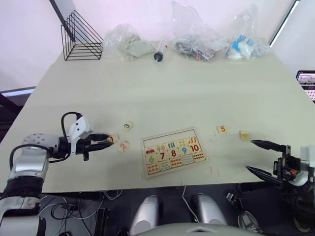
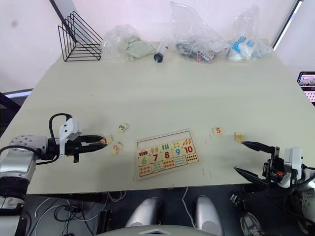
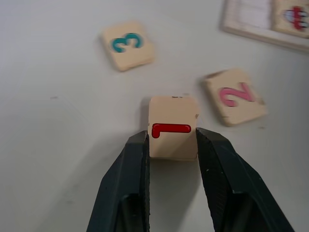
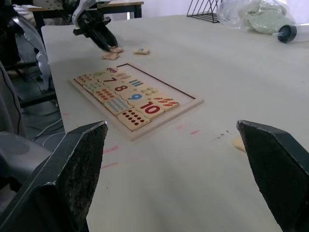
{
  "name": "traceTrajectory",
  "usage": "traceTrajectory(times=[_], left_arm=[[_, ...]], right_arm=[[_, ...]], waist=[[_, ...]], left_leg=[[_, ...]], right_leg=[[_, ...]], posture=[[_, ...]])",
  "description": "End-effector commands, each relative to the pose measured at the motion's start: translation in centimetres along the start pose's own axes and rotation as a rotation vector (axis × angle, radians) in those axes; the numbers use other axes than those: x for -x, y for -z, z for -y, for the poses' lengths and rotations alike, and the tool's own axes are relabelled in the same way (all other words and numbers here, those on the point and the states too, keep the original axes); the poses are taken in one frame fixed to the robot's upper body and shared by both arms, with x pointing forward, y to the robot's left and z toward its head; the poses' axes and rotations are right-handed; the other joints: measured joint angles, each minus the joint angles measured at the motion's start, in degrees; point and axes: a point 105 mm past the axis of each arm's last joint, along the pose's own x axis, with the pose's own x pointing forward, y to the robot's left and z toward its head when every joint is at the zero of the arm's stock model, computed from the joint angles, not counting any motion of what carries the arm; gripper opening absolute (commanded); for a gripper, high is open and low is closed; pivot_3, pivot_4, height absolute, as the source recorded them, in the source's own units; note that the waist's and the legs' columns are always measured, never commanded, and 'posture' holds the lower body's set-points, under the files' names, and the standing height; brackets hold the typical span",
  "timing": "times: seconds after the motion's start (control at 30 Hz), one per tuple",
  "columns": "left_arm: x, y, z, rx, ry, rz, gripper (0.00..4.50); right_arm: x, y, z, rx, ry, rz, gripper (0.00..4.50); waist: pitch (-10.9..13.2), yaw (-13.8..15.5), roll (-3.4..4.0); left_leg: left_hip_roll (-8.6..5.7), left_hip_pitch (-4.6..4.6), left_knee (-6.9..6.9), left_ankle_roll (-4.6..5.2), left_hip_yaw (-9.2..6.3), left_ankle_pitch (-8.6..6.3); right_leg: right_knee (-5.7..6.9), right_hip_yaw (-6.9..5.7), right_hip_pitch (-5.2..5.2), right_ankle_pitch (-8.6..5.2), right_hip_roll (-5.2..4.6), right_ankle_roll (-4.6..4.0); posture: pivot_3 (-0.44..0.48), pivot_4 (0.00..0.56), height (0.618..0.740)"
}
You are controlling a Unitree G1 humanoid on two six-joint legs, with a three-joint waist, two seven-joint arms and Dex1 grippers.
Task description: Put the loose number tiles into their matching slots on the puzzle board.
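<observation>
We see the left hand (image 3: pixel 171 145) clamped on the red 1 tile (image 3: pixel 173 126), low over the pale desk (image 1: pixel 162 88), just left of the puzzle board (image 1: pixel 173 151). The pink 2 tile (image 1: pixel 123 145) and green 3 tile (image 1: pixel 128 126) lie beside it. The board's top row of slots (image 2: pixel 162 139) is bare. Right of the board sit the orange 5 tile (image 1: pixel 222 129) and what seems the yellow 4 tile (image 1: pixel 244 134). The right hand (image 1: pixel 260 156) hovers spread wide, grasping nothing.
</observation>
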Motion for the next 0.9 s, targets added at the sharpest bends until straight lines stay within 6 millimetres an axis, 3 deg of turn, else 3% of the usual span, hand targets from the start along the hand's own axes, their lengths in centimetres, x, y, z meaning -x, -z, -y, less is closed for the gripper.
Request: traceTrajectory(times=[0.03,0.2,0.6,0.77,0.9], left_arm=[[1.0,-3.0,-0.2,-0.04,-0.033,0.048,0.95],[1.3,-6.1,0.9,-0.055,0.004,0.072,0.95],[-0.3,-9.8,3.4,-0.127,0.149,-0.035,0.95],[-1.4,-10.3,3.6,-0.174,0.147,-0.106,0.95],[-2.6,-10.8,3.1,-0.277,0.029,-0.196,0.95]], right_arm=[[-0.4,-0.8,-0.2,0.032,-0.01,0.018,4.5],[-0.5,-0.9,-0.6,0.035,-0.005,0.032,4.5],[-0.9,-0.8,-0.6,0.055,0.001,0.058,4.5],[-1.5,-1.0,-0.5,0.064,-0.003,0.073,4.5],[-1.5,-1.1,-0.4,0.064,0.003,0.079,4.5]], waist=[[0.01,0.26,-0.01],[0.01,0.25,-0.02],[0.08,0.09,0.04],[0.08,0.0,0.04],[0.09,0.05,0.01]], left_leg=[[0.0,0.0,0.0,0.0,-0.01,0.0],[0.0,-0.01,0.02,0.0,-0.09,0.0],[-0.02,0.0,0.03,0.0,0.0,0.0],[-0.04,0.0,0.04,0.0,0.04,0.0],[-0.06,-0.01,0.04,0.0,0.06,0.0]], right_leg=[[0.0,-0.01,0.0,0.0,0.0,0.0],[0.01,-0.07,0.01,0.0,0.0,-0.01],[0.01,-0.03,0.02,-0.01,0.07,0.0],[0.0,-0.01,0.02,-0.01,0.1,0.0],[0.0,0.0,0.02,-0.01,0.11,0.0]], posture=[[0.0,0.15,0.74],[0.0,0.15,0.74],[0.0,0.15,0.74],[0.0,0.15,0.74],[0.0,0.15,0.74]])
